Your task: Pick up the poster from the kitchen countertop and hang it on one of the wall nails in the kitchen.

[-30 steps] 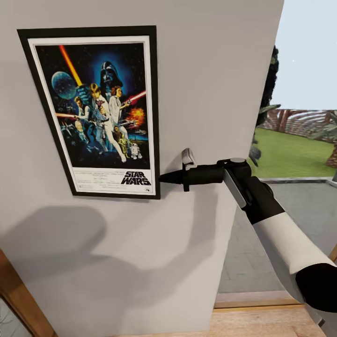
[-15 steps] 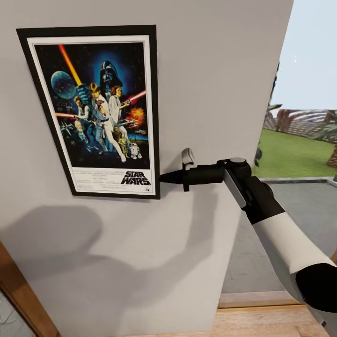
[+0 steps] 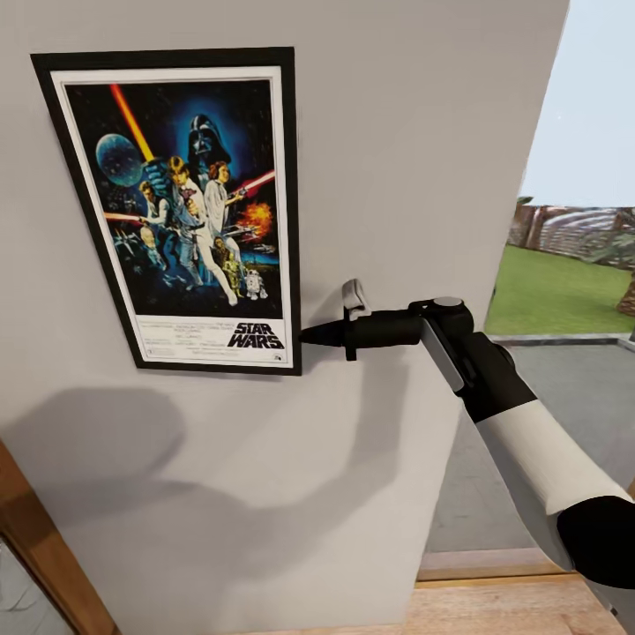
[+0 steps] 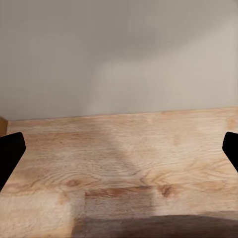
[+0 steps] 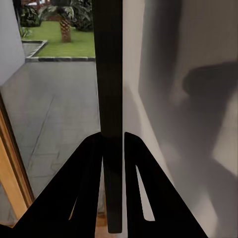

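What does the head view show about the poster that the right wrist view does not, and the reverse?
Head view: the poster's printed face, held in front of the wall, with the right gripper at its lower corner. Right wrist view: the black frame edge-on, clasped between both fingers. Both share the wall and the lawn outside.

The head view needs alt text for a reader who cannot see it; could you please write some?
A framed Star Wars poster is held upright in front of a plain light-grey wall, with the right gripper clamped on the lower right edge of its frame. The white-and-black arm reaches in from the lower right, and a lawn and paving show past the wall's right edge.
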`<state>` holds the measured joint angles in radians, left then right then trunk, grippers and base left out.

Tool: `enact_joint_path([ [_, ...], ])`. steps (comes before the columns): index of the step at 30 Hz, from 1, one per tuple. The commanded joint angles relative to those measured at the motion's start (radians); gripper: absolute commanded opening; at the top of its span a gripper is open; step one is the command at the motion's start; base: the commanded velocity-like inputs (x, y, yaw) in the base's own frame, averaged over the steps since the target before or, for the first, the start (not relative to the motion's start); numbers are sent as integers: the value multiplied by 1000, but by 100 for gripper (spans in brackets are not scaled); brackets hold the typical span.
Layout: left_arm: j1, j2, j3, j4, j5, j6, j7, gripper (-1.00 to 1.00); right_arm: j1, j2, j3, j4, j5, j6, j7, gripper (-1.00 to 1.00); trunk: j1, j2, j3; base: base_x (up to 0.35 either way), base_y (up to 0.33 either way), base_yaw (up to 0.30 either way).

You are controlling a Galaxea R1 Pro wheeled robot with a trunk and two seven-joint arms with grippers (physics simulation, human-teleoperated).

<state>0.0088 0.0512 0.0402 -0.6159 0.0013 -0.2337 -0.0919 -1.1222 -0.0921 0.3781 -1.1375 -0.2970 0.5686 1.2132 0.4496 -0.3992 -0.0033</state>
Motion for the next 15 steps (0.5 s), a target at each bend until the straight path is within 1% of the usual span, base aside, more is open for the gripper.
enact_joint_path([
  [1,0,-1,4,-1,0,-1,-8,100,-1,-1,2,0,-10,11,0,-100,0,-1,0,0,65,0],
  [15,0,-1,5,-1,0,-1,-8,100,-1,-1,2,1,-10,11,0,-100,0,-1,0,0,19,0],
])
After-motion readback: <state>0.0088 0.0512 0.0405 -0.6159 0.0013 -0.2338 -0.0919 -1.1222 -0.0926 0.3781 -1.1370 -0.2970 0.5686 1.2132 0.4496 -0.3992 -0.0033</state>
